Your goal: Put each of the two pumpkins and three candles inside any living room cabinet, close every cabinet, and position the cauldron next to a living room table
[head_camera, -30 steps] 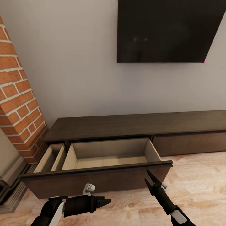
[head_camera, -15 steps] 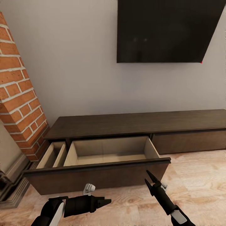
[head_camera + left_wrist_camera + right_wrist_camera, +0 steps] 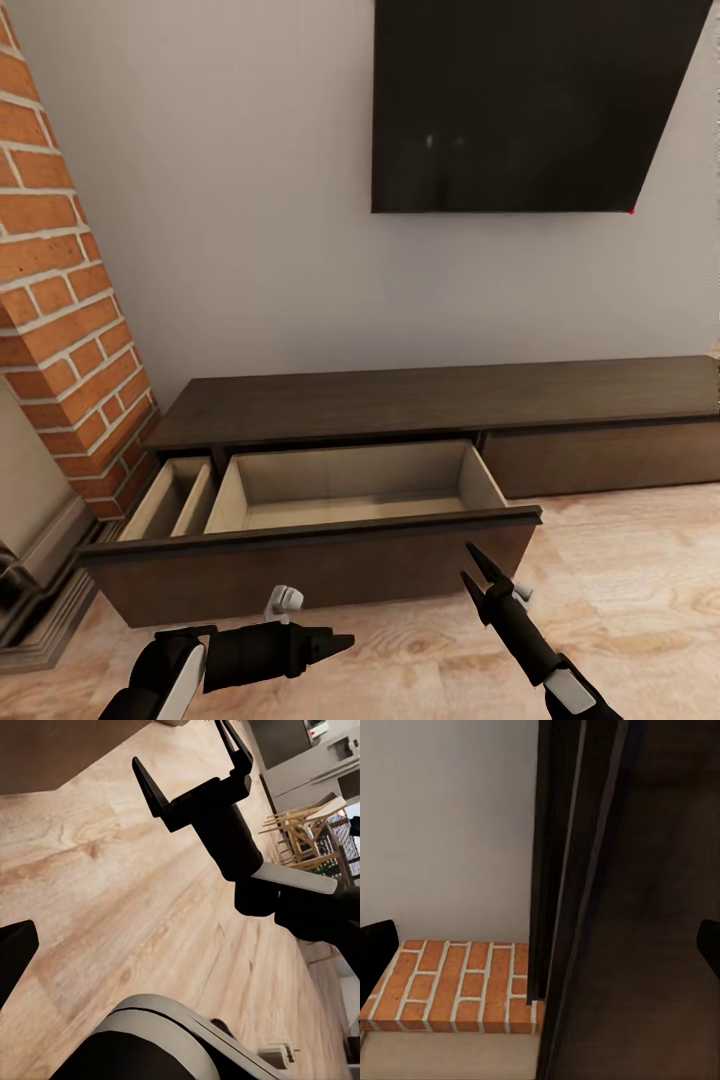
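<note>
One cabinet (image 3: 440,400), long, low and dark brown, sits against the wall under the black TV (image 3: 520,100), its wide drawer (image 3: 330,540) pulled out (pale inside, bare). Two tools hover before it: left tool (image 3: 335,642) apart, right tool (image 3: 478,570) apart.

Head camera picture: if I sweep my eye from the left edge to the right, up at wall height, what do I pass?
Brick column → bare pale wall → black TV screen.
</note>
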You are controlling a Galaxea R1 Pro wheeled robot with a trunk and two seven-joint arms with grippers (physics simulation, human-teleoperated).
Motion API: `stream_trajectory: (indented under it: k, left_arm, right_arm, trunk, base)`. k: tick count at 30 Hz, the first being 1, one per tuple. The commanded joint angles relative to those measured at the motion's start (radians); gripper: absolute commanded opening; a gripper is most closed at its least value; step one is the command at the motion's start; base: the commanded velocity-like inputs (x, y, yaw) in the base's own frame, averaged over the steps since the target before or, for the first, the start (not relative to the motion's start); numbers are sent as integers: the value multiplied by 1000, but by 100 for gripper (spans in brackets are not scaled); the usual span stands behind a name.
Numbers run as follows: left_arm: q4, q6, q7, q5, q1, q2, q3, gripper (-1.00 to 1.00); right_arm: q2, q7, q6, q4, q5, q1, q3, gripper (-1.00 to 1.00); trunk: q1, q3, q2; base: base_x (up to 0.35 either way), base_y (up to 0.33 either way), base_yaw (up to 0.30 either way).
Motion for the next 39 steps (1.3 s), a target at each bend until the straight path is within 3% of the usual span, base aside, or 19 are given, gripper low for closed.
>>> stream_trajectory:
  k: [1, 5, 12, 20, 24, 30, 39]
  left_arm:
    - [0, 6, 1, 5, 0, 1, -1, 100]
    - [1, 6, 3, 5, 0, 1, -1, 100]
    - [1, 6, 5, 3, -1, 1, -1, 100]
    - [1, 6, 8, -1, 0, -1, -2, 100]
    - [1, 6, 8, -1, -1, -1, -3, 100]
    - [1, 6, 8, -2, 0, -1, -3, 100]
    - [1, 6, 10, -3, -1, -3, -3, 100]
  right_arm:
    - [0, 1, 9, 1, -8, 0, 2, 100]
    - [-2, -3, 10, 0, -3, 1, 3, 100]
    - [-41, -4, 18, 0, 3, 5, 11, 100]
    - [-99, -4, 152, 1, 7, 19, 15, 100]
    - [-108, -4, 167, 2, 11, 28, 16, 100]
    - [-111, -3, 177, 3, 60, 34, 20, 100]
    - [-112, 8, 178, 3, 89, 50, 22, 100]
  trunk:
    - [-1, 3, 0]
    - [-2, 19, 1]
    - [-19, 43, 30]
    - [-50, 68, 86]
    - [-65, 80, 114]
    - [-88, 99, 156]
    - [-123, 127, 219]
  base:
    - [-1, 0, 0]
    - [0, 0, 0]
    - [0, 0, 0]
    - [0, 0, 0]
    - [0, 0, 0]
    - [0, 0, 0]
    - [0, 0, 0]
